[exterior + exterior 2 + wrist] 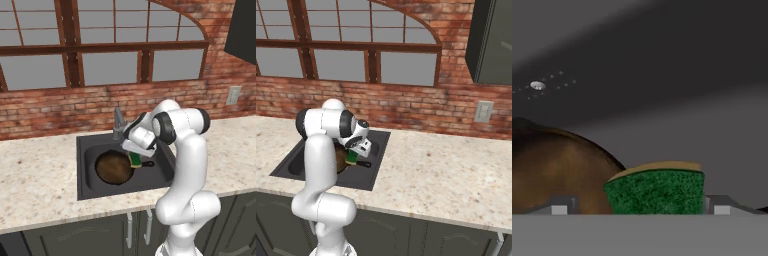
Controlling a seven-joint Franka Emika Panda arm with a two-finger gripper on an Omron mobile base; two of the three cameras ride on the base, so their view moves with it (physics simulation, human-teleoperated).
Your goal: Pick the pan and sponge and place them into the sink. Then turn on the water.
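I see the gripper spread wide around the soft, light green-and-yellow sponge, beside the heavy, rigid dark round skillet in the dark grey square sink.

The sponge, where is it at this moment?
The sponge is inside the sink, at the right edge of the pan near its handle. In the hand view it sits between the two fingertips.
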